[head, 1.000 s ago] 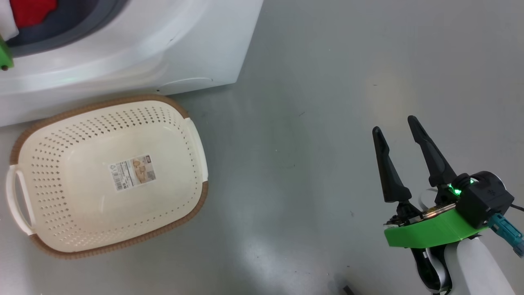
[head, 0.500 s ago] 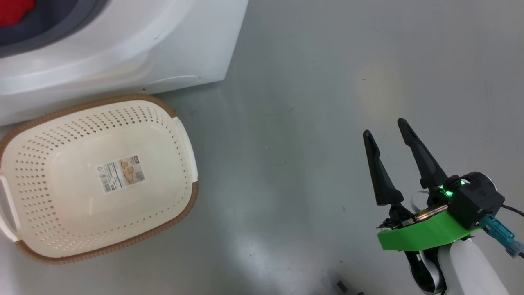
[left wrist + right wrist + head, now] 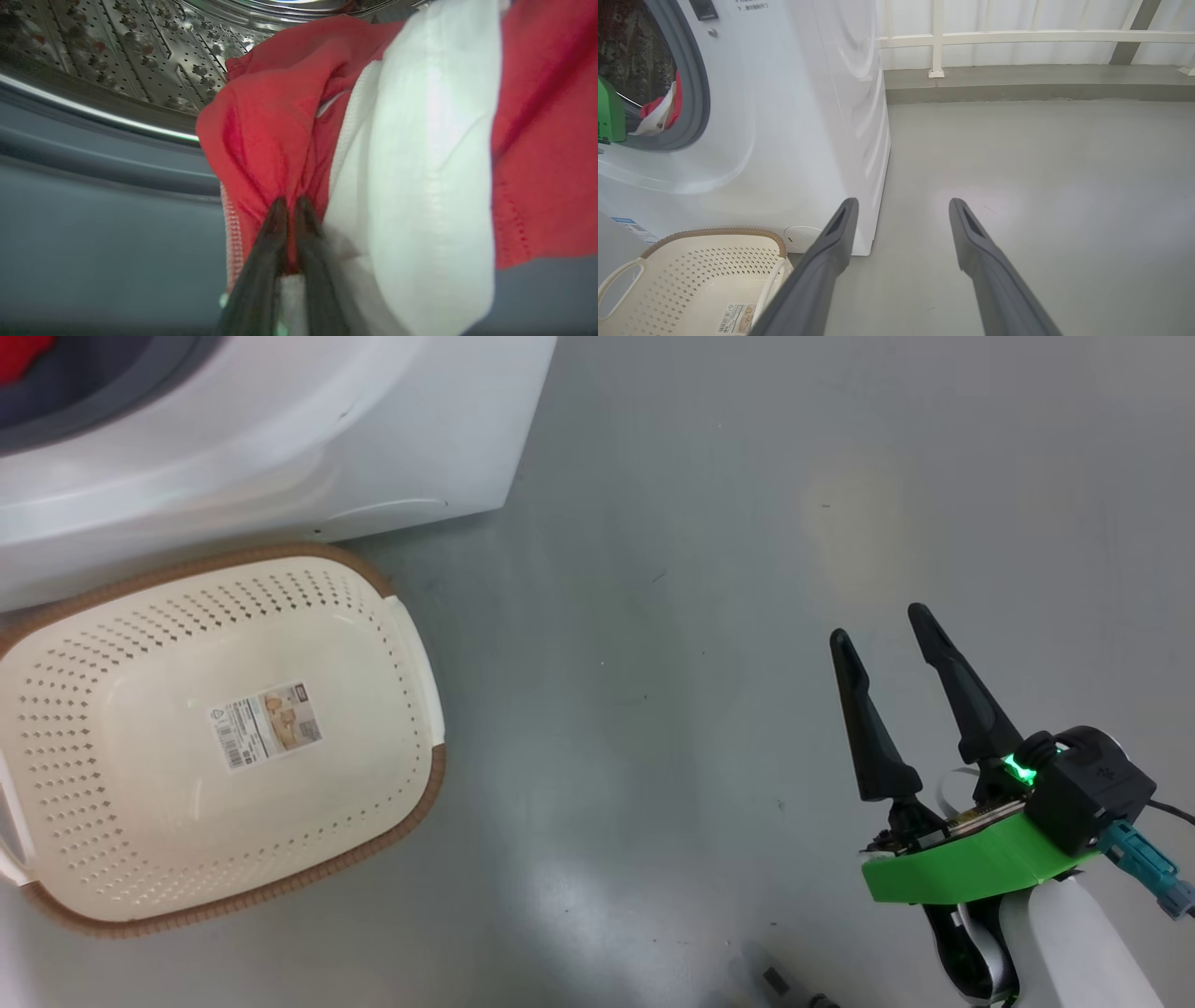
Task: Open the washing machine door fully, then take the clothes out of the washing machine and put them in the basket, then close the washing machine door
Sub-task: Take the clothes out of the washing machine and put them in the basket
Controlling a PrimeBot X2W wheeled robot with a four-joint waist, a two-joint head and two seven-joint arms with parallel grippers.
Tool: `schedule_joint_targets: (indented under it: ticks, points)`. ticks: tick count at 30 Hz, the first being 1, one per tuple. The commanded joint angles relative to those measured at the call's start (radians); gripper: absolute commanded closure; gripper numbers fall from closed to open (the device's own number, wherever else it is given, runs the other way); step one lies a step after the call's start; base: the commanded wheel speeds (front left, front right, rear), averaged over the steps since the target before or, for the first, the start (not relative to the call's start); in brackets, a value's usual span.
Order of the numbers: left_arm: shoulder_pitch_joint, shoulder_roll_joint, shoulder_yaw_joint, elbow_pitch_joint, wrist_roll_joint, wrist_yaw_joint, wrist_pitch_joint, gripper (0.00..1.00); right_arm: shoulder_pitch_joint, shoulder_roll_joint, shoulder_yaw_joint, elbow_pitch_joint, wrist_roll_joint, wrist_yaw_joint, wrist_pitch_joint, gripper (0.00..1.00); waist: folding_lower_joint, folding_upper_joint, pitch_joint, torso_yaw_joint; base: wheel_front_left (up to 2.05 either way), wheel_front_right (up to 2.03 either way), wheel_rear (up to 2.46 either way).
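Left gripper (image 3: 290, 201) is inside the drum (image 3: 117, 42), fingers pinched almost together on a red fold of the clothes (image 3: 275, 116), right at the seam where red meets the white panel. It's a thin pinch on a fold, not the bulk, so treat it as a light hold. The bundle sits at the mouth of the washer (image 3: 280, 448), lying over the grey gasket (image 3: 93, 186). The basket (image 3: 355, 709) has no clothes in it.

Right gripper (image 3: 878, 623) is wide open and holds nothing. It hovers over bare floor (image 3: 653, 523), well off to the robot's right of the washer.

Relation that matters: the basket is on the floor just beside the washer's base, below the opening and a bit out toward the robot. Its long axis runs roughly along the washer front, slightly skewed. So from the left gripper the target is out of the drum, then down, not sideways. Left arm is the near one and has the cloth. Right is well apart, so leave it parked.

My read: the step in hand is extraction. The door looks done, since the arm is in the drum. Drop and door-close remain. Pull straight back over the gasket first so the fabric doesn't snag on the lip, then lower over the basket's middle. Watch the white panel: it hangs outside the pinch and may trail.
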Motion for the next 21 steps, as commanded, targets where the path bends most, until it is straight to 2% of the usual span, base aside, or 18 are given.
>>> schedule_joint_targets:
  ticks: [1, 21]
  points:
    - [-0.005, 0.055, 0.007, -0.005, 0.002, 0.002, -0.004, 1.0, -0.005, -0.01, 0.017, -0.022, 0.007, 0.006, -0.006, 0.0, 0.0, -0.0001, 0.001, 0.002, 0.0, 0.0, 0.0]
    - [0.002, 0.02, 0.036, -0.091, -0.072, -0.042, -0.242, 1.0, -0.016, -0.01, 0.002, -0.019, 0.003, 0.006, -0.006, 0.0, 0.0, -0.0001, -0.002, 0.053, 0.0, 0.0, 0.0]
